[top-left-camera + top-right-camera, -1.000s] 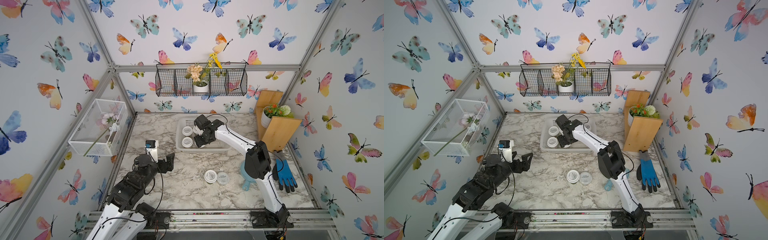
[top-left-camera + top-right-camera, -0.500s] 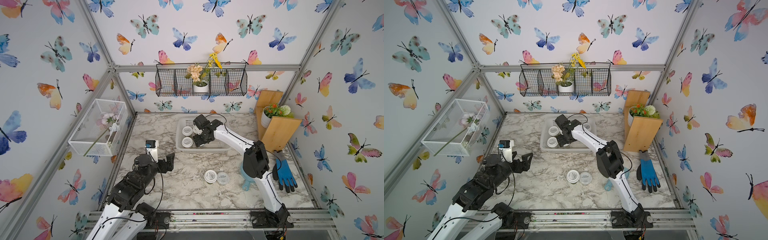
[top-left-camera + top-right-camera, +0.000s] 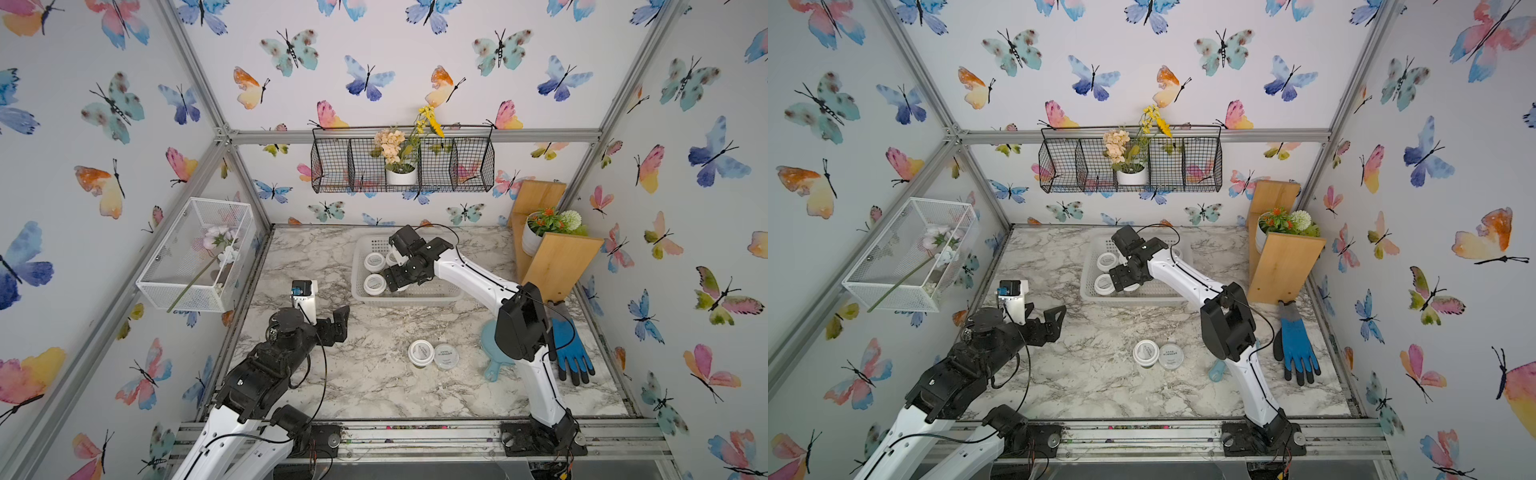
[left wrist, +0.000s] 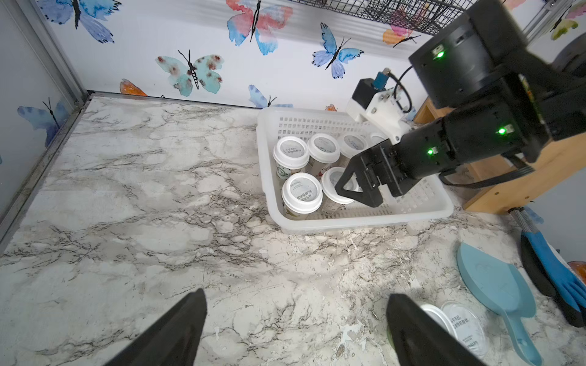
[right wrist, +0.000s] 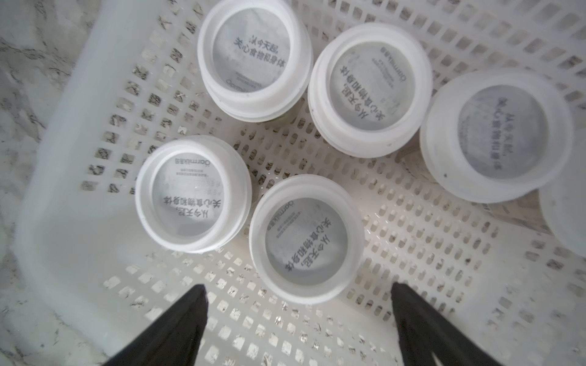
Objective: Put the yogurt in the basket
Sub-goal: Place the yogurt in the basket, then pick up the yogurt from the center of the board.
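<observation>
Since a second ago my right pincer (image 5: pixel 298 286) has gone from nearly closed to spread wide, and it holds nothing. One yogurt jar (image 5: pixel 307 244) stands upright just ahead of it, in line with the gap between the fingers and clear of both. Four more jars stand farther ahead, and the edge of a sixth shows off to one side. All are on the perforated floor of the basket (image 5: pixel 47 190), crowded toward one end.

One jar and a loose flat lid are left on the desk (image 3: pixel 365 386), well behind my right pincer, near that arm's elbow. They are a white-rimmed jar (image 3: pixel 421 352) and a pale lid with no jar (image 3: pixel 446 356) under it, and they are touching. My left pincer (image 4: pixel 295 294), spread and empty above bare desk, has them just beside one finger.

I judge these jars to be small, light and stiff, with smooth walls that may slip. I would close across the body just under the lid's lip, so the lip catches if it slides. The loose lid offers no body, so I would grip it by the rim. Since jar and lid touch, my fingers should straddle the jar on its free sides.
</observation>
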Robot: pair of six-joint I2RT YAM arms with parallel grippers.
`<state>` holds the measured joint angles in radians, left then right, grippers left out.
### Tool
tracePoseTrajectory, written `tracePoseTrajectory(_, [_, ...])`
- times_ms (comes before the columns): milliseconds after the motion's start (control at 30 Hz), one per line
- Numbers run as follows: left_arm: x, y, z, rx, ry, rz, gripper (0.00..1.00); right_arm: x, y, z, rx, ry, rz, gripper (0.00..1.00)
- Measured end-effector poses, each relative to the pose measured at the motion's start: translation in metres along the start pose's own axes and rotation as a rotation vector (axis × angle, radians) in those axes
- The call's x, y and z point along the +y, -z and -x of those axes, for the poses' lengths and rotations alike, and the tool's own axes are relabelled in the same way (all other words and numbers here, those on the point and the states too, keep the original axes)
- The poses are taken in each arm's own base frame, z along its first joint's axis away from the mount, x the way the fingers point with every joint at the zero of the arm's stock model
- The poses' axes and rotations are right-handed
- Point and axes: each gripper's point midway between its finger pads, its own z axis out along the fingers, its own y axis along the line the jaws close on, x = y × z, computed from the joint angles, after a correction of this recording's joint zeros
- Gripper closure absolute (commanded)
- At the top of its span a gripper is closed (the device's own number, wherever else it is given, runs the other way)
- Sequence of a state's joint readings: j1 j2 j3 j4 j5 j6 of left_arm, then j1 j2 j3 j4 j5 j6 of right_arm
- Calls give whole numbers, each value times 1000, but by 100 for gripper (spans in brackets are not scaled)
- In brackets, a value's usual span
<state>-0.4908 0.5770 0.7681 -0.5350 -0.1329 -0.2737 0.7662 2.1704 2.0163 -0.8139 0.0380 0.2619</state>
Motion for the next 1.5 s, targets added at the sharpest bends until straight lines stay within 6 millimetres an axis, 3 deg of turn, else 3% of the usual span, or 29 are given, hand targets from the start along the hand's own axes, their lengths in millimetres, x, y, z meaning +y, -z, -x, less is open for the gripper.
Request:
tracePoseTrajectory(267, [0,0,0,2,0,1,6,9,62,0,-88,-20,90,5])
tracePoseTrajectory(433, [0,0,0,1,0,0,6,9,80,-30,-65,-37,129,1])
tracePoseTrajectory(667, [0,0,0,2,-1,1,6,2,97,-90,-12,-65,158,1])
tracePoseTrajectory(800, [0,-1,0,2,0,1,6,-2,100,-109,2,-66,160,1])
tracePoseTrajectory(933, [0,-1,0,3,0,2,13,-4,94,-123,30,-70,158,1])
tracePoseTrajectory(1133, [3,-1,0,0,0,20,4,-5,90,-143,63,-82,166,1])
tracePoseTrajectory(1200, [4,-2,-1,3,0,24,1,-5,91,-147,64,-83,169,1])
tracePoseTrajectory(1500, [5,-4,-2,10,0,34,1,-4,93,-149,60,-80,171,1])
